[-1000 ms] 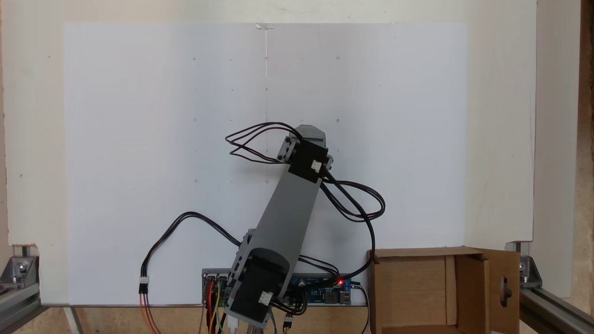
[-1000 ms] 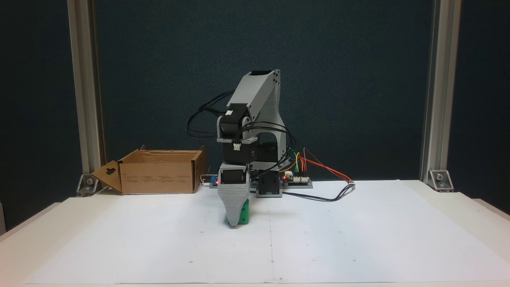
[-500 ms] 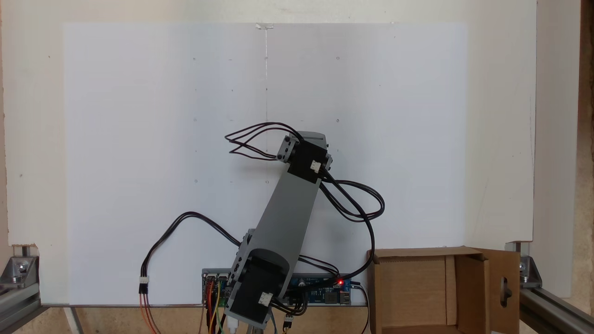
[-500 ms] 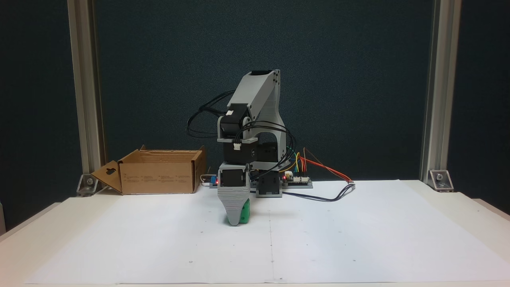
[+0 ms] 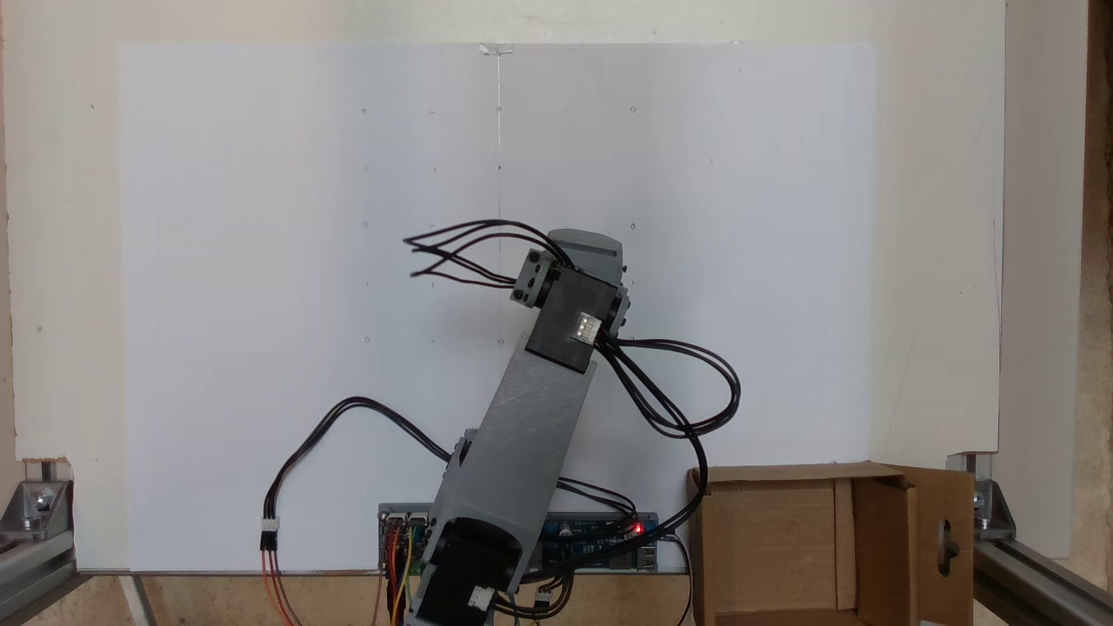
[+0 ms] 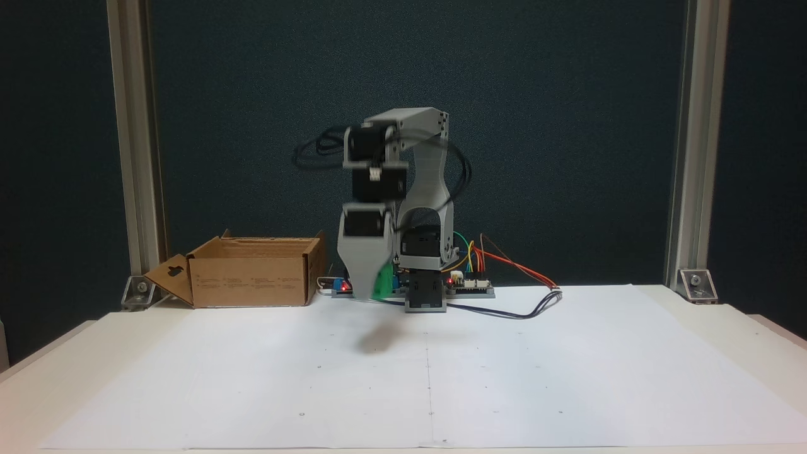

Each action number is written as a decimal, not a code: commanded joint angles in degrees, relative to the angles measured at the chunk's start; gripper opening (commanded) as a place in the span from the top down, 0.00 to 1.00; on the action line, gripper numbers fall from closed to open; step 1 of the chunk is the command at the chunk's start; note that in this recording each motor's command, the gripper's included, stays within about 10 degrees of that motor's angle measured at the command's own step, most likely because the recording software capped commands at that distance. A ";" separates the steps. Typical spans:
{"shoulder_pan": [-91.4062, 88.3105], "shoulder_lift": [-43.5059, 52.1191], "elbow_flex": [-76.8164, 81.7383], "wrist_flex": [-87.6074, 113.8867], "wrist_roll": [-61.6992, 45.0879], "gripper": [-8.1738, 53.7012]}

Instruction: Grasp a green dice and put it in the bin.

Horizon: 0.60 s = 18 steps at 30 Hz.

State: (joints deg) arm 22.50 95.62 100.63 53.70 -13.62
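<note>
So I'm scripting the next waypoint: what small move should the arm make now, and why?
Probably swing toward the cardboard bin, at left in this fixed view, rising further. The green dice hangs in the gripper clear of the white paper, its shadow below, and looks roughly level with the bin's rim, so lowering early risks clipping the wall.

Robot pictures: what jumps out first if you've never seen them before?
The grey plastic robot arm stands mid-table, blurred with motion, its hand raised above the white paper sheet. A small bright green plastic dice glows in that hand, over a soft shadow. The open brown cardboard box sits at the left in that fixed view.
</note>
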 commanded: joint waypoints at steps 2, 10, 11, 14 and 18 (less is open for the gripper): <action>0.26 2.37 -10.88 10.88 3.08 0.68; 7.91 3.16 -15.12 12.66 2.46 0.68; 10.11 3.52 -15.47 12.66 1.93 0.68; 17.23 4.22 -16.79 12.57 -0.18 0.68; 28.21 4.22 -21.09 12.30 -2.72 0.68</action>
State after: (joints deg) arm 48.78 97.91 83.32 65.92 -13.27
